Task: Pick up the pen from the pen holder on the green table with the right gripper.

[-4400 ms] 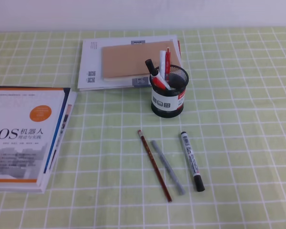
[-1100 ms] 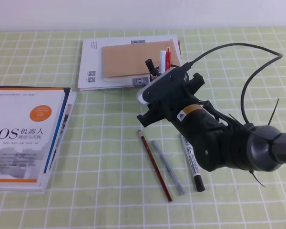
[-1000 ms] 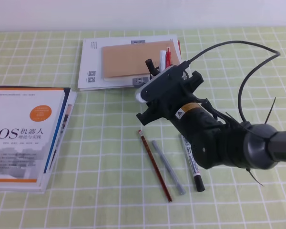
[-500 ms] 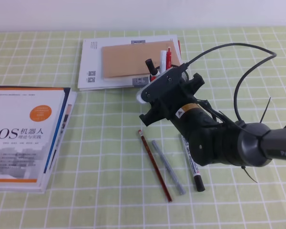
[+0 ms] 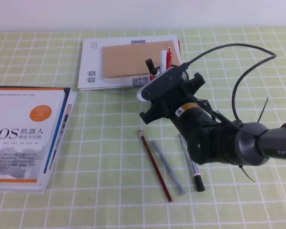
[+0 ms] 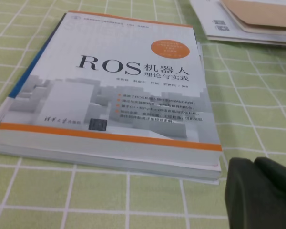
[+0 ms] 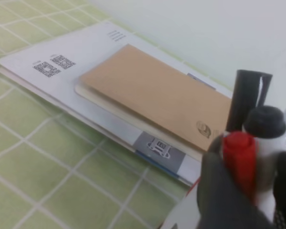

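Fingers (image 7: 214,191) — two, flanking one pen's (image 7: 240,160) red cap, grip unclear | books — several

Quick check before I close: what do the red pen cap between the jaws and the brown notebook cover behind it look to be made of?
The pen: its red cap looks like smooth, slightly glossy plastic, judging by the even colour, though it is blurred this close. Brown notebook: matte kraft-type card or paper, flat tan with no shine and a small printed mark near one corner.

ROS book (image 6: 119,90) on green table (image 6: 238,95)
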